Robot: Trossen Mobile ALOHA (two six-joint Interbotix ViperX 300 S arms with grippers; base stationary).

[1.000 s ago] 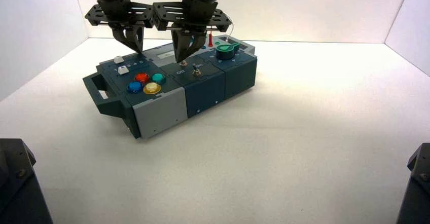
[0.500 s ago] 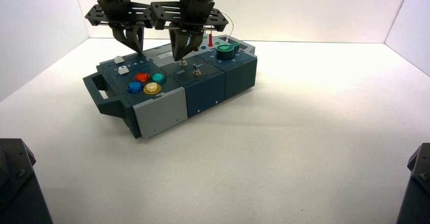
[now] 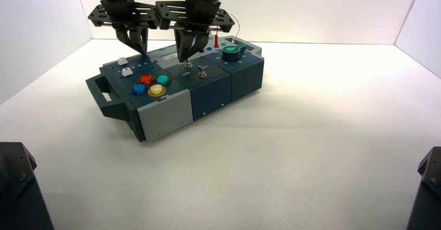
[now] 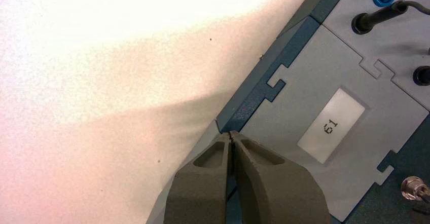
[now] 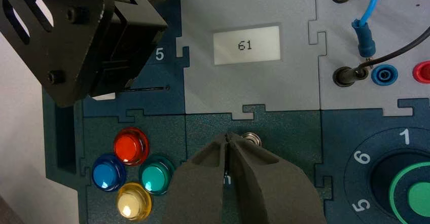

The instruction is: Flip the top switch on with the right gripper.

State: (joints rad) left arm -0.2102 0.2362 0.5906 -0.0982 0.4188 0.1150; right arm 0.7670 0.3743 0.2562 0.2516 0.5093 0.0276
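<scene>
From the high view, the box (image 3: pixel 177 87) sits turned on the white surface (image 3: pixel 291 152) in the upper left of the frame, its dark handle (image 3: pixel 104 97) at the left end. The right gripper (image 3: pixel 185 57) hangs over the box's middle section, its tips down at the top switch (image 3: pixel 189 64), a small metal toggle with "Off" lettered beside it; a second toggle (image 3: pixel 202 74) stands just right of it. The left gripper (image 3: pixel 139 47) hovers close alongside, above the box's rear left edge. Red, teal, blue and yellow buttons (image 3: pixel 151 85) cluster left of the switches, and a green knob (image 3: pixel 232 50) stands to the right. In the left wrist view, the left gripper's jaws (image 4: pixel 231 145) are pressed together, empty, at the box's edge, and a grey panel window (image 4: pixel 330 125) reads "61". In the right wrist view, the right gripper's jaws (image 5: pixel 227 142) are closed to a point, touching the switch's metal collar (image 5: pixel 251 139) at lower centre. The display (image 5: pixel 246 45) reads "61", the dial (image 5: pixel 400 181) shows 1, 6 and 5, and the left arm's black plate (image 5: pixel 76 36) fills the upper left, with a "5" just beside it.
</scene>
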